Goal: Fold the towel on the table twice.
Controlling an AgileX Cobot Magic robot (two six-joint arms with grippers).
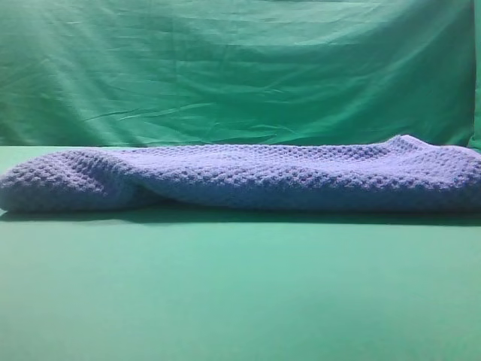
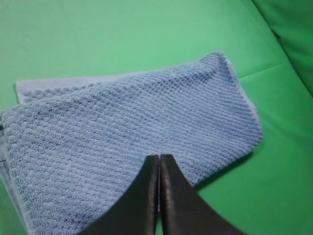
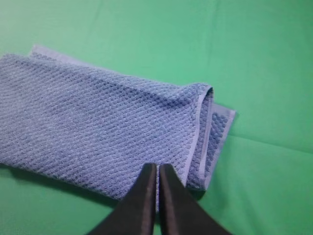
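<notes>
The blue-grey waffle-weave towel (image 1: 240, 177) lies folded in a long band across the green table (image 1: 240, 293), reaching from the left edge of the exterior view to the right. Neither arm shows in that view. In the left wrist view my left gripper (image 2: 159, 157) is shut with nothing in it, its black tips over the near edge of the towel (image 2: 122, 127). My right gripper (image 3: 157, 166) is likewise shut and empty, hovering over the near edge of the towel (image 3: 98, 117) close to its end, where stacked layers (image 3: 208, 132) show.
A wrinkled green fabric backdrop (image 1: 240, 68) hangs behind the table. Bare green table surface stretches in front of the towel (image 1: 240, 316) and beyond its ends in both wrist views.
</notes>
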